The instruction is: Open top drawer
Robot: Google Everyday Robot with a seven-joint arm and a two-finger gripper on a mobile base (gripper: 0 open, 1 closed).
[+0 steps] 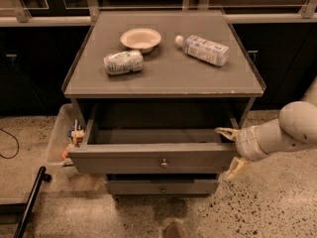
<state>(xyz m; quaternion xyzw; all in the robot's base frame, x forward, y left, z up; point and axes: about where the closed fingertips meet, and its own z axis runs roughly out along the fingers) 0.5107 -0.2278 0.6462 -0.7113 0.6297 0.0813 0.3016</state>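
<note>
The top drawer is a wide grey-brown front with a small round knob at its centre. It stands pulled out from the cabinet, and its dark inside shows empty. My gripper is at the right end of the drawer front. It is open, with one fingertip above the front's top edge and the other below its bottom edge. A narrower drawer front with a like knob sits shut underneath.
On the cabinet top lie a pale bowl, a can on its side and a plastic bottle on its side. A clear bin with small items stands left of the drawer. A black pole lies on the floor.
</note>
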